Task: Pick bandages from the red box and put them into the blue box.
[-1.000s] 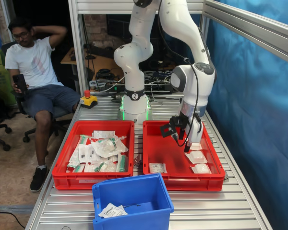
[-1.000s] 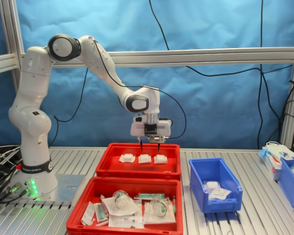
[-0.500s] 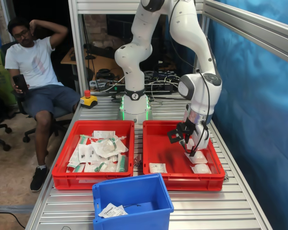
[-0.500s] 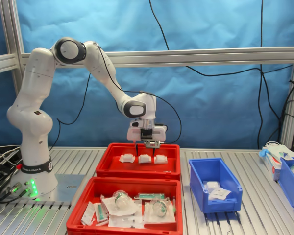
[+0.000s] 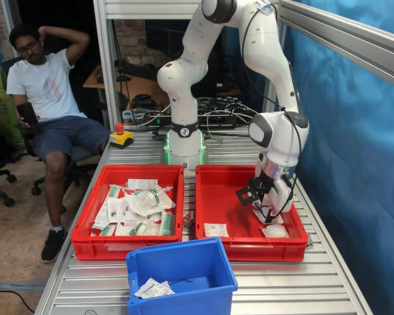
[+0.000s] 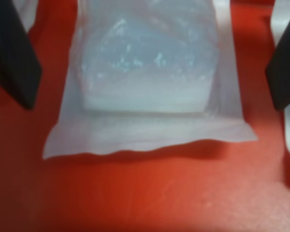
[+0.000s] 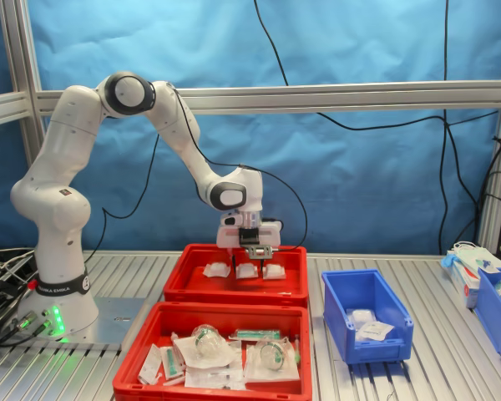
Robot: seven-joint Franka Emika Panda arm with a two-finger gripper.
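the gripper (image 6: 150,67) is spread wide, its two dark fingers (image 6: 12,48) either side of a bandage (image 6: 147,67) lying flat on the floor of the red box (image 6: 135,193). neither finger touches the pad. more bandages (image 7: 216,270) lie just beside it.

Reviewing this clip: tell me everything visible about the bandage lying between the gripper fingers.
The bandage is a puffy white square pad sealed in a clear, crinkled wrapper with a flat flange at its edge. It lies flat on the bare floor of the red box, the middle one of three in a row in the second exterior view. The open gripper straddles it, dark fingers on either side; contact cannot be told.
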